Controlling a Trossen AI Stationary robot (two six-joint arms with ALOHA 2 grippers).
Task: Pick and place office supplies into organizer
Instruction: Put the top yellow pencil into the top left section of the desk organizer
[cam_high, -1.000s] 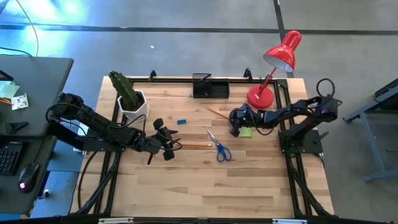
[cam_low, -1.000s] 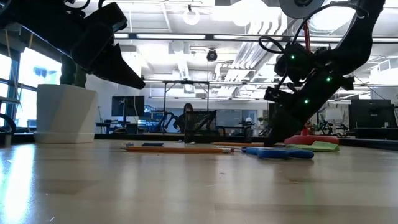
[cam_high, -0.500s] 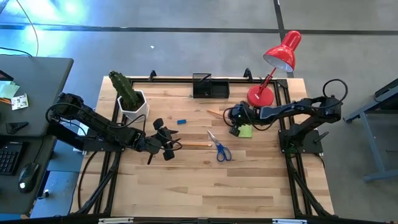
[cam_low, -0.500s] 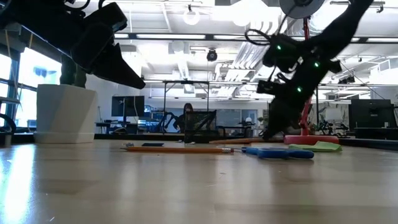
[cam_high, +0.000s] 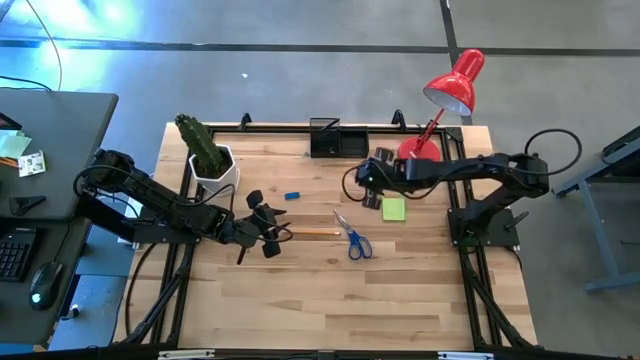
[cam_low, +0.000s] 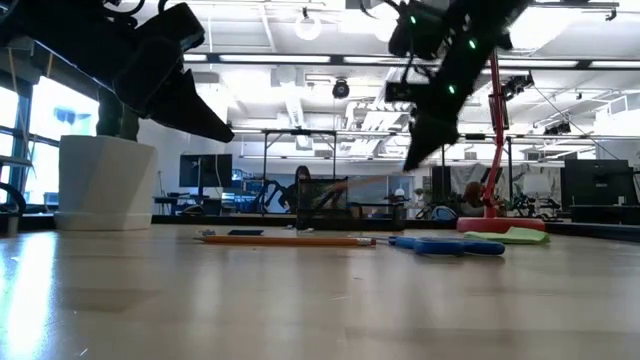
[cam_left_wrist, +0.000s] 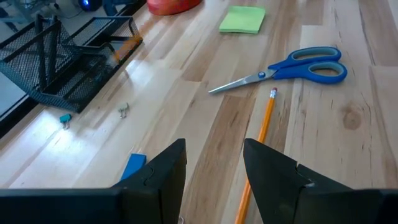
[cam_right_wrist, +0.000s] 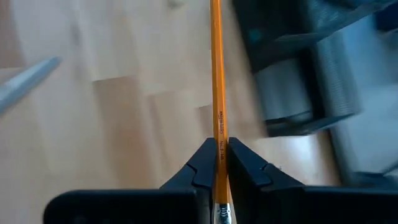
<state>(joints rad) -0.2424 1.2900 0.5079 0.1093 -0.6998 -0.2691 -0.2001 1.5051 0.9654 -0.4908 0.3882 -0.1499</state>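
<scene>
Right wrist view: I see my right tool (cam_right_wrist: 217, 163) clamped on a pencil (cam_right_wrist: 216, 81), lifted above the table (cam_high: 400, 290) just beside the organizer (cam_high: 337, 138). My left tool (cam_left_wrist: 214, 165) hangs open and empty, farther from the organizer, over a second pencil (cam_left_wrist: 260, 140); scissors (cam_high: 354, 237) lie between.
</scene>
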